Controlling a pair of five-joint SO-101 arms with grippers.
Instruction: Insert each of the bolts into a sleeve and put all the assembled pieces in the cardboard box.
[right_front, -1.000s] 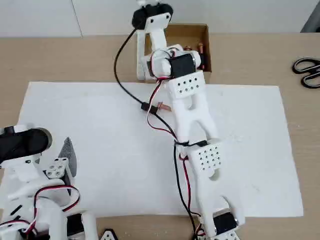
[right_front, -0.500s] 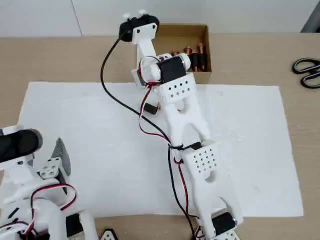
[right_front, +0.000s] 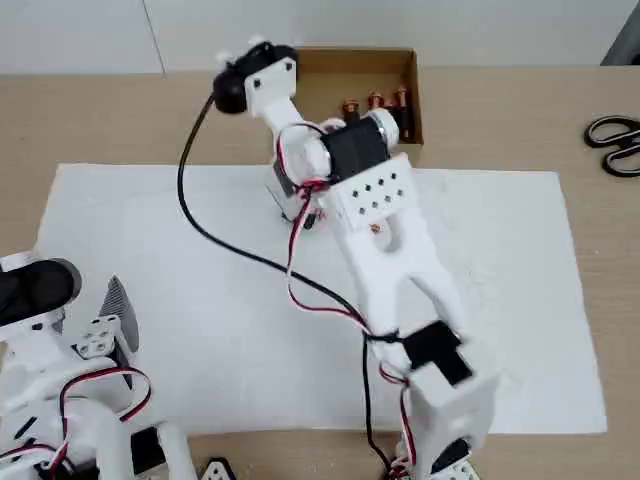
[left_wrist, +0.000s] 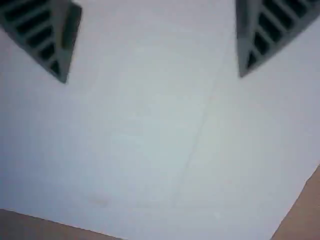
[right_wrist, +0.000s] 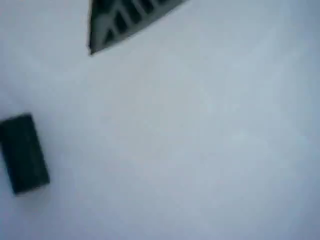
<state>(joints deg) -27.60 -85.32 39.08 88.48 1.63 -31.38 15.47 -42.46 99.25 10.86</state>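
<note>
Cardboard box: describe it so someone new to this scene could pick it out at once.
On the tan table, look just beyond the far edge of the white sheet, near its middle. The cardboard box sits there, open-topped, with copper-tipped pieces in a row inside. It is the only walled thing; the scissors lie off at the table's edge.

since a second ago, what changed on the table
The right arm swung its wrist left, off the brown cardboard box to over the white paper sheet, uncovering the copper-coloured bolt pieces inside. Box, pieces and black-handled scissors stayed put.
</note>
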